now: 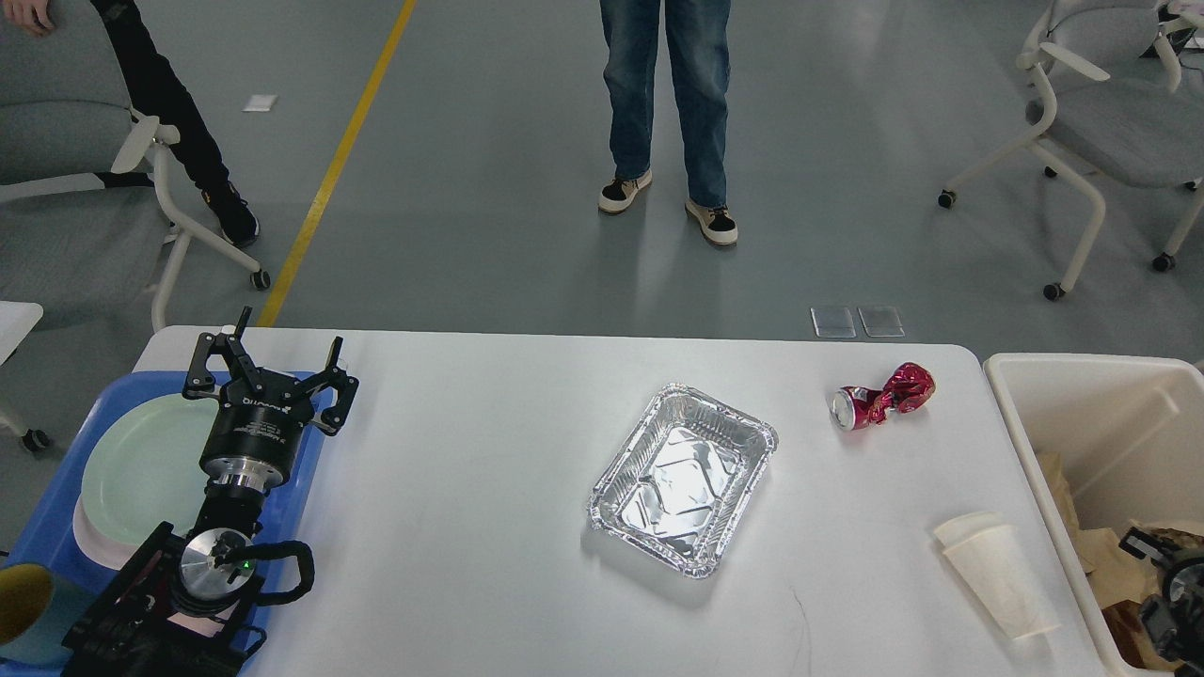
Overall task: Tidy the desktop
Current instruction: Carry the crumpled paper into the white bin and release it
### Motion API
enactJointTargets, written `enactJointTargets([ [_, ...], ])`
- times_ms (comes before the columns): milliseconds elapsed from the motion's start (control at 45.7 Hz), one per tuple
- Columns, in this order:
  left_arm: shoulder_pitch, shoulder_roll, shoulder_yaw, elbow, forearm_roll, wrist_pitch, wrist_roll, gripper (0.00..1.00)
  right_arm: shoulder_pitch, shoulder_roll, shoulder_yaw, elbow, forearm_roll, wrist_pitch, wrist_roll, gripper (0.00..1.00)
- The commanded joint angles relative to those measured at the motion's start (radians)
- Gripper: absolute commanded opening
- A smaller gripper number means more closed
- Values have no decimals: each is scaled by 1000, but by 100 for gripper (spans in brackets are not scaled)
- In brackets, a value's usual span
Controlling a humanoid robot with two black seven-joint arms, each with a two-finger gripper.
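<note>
Tabletop, white, rounded corners, carries rectangular aluminium foil tray at centre. Left gripper far left of it: jaws spread, empty. Right gripper far right: jaws indiscernible.

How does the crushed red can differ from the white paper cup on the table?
The crushed can is shiny red metal; the paper cup is matte white. The can is crumpled and twisted; the cup keeps its tapered shape. The can lies near the desktop's far edge; the cup lies nearer me. Both lie on their sides, on the right.
</note>
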Motion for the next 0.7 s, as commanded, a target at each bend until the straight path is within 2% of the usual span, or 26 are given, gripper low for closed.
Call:
enactJointTargets([
  [0,0,0,0,0,0,0,0,96,10,-1,6,5,0,-6,1,100],
  [197,0,0,0,0,0,0,0,96,60,-10,0,83,-20,-7,1,100],
  [372,0,0,0,0,0,0,0,96,171,-88,-2,224,-78,2,-1,100],
  [547,0,0,0,0,0,0,0,96,401,-191,-8,502,-233,19,-7,100],
  [678,0,0,0,0,0,0,0,96,654,-225,-39,678,-300,120,-19,100],
])
